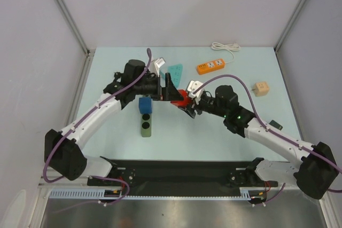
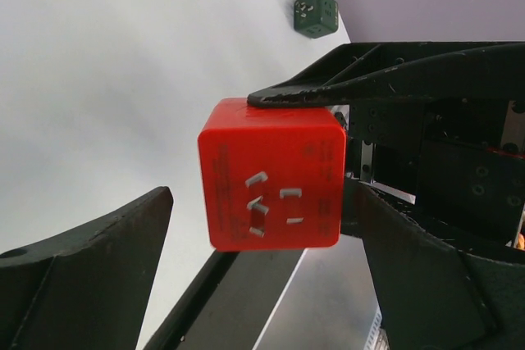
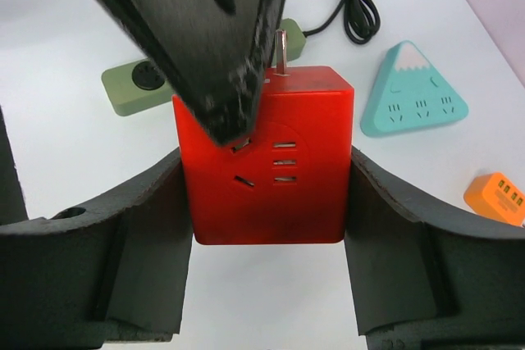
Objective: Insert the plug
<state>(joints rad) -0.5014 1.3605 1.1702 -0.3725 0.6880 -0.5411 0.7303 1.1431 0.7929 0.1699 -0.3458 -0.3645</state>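
Red plastic socket cube [image 3: 271, 202] is sitting clamped in the right pincer [image 3: 267, 174]; the left pincer [image 1: 170, 89] is gaping empty beside it. Small black plug's looped cord [image 3: 354, 6] is lying well beyond, apparently not yet inserted.

We see white shells and black joints on the left arm [image 1: 99, 111] and right arm [image 1: 278, 140], purple cables [image 1: 148, 57], a green light [image 1: 239, 115], and matte black fingers [image 3: 107, 243].

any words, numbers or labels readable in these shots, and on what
No text can be read as it stands in any view.
red cube: faint fine print on two faces, too small and blurred to read.
teal mountain-shaped socket: only slots and a white snow cap, no lettering.
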